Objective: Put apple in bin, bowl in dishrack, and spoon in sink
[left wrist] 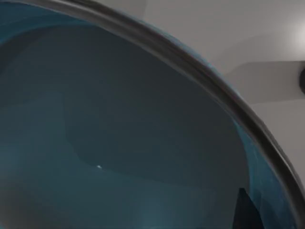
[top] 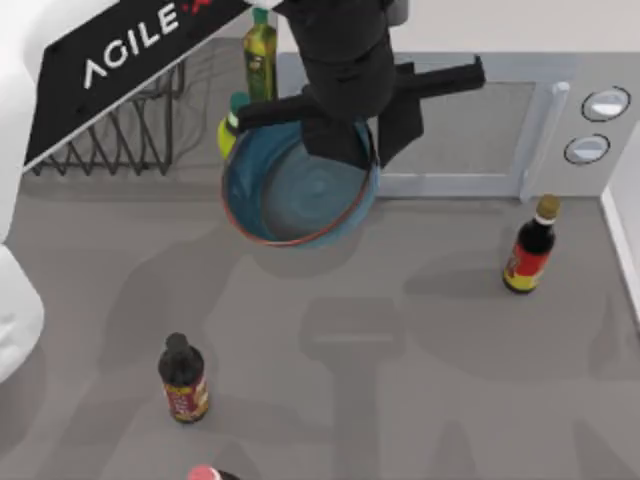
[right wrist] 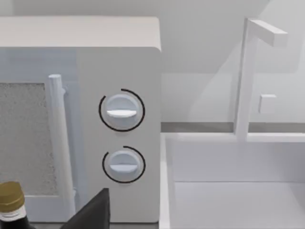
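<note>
My left gripper [top: 345,120] is clamped on the far rim of the wide round bowl [top: 300,195], teal-blue inside with a thin reddish-brown rim, holding it tilted above the grey table [top: 400,350] in front of a white microwave [top: 470,130]. The dark grey wire dishrack [top: 125,140] lies toward the table's left from the bowl, beyond a green bottle [top: 260,50], so I judge the carry goes leftward. My right arm waits by the microwave's dials [right wrist: 121,110].

the bowl [top: 300,195], teal-blue inside with a thin reddish-brown rim, is held tilted above the table by my left gripper near the back; the dark wire dishrack [top: 120,140] stands to its left
</note>
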`<state>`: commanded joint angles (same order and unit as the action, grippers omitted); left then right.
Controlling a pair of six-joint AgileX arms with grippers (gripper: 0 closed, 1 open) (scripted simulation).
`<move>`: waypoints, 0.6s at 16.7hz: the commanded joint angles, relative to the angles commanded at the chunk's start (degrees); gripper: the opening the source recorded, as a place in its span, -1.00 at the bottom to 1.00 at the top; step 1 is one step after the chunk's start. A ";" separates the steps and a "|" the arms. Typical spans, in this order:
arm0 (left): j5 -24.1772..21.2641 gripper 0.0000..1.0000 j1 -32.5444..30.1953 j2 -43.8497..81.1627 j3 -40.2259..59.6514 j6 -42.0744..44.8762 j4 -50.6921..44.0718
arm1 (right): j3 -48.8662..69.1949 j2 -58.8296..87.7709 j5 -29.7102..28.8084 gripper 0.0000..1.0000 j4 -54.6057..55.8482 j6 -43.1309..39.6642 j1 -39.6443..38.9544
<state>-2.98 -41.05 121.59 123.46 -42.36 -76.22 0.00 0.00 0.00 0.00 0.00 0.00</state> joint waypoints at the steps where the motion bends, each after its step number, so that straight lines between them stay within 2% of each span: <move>1: -0.59 -1.00 3.25 -4.34 -3.69 2.44 3.68 | 0.00 0.00 0.00 1.00 0.00 0.00 0.00; 10: -6.44 -1.00 35.69 -49.62 -40.37 28.73 44.05 | 0.00 0.00 0.00 1.00 0.00 0.00 0.00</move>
<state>-9.42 -5.35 71.98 83.09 -13.62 -32.17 0.00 0.00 0.00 0.00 0.00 0.00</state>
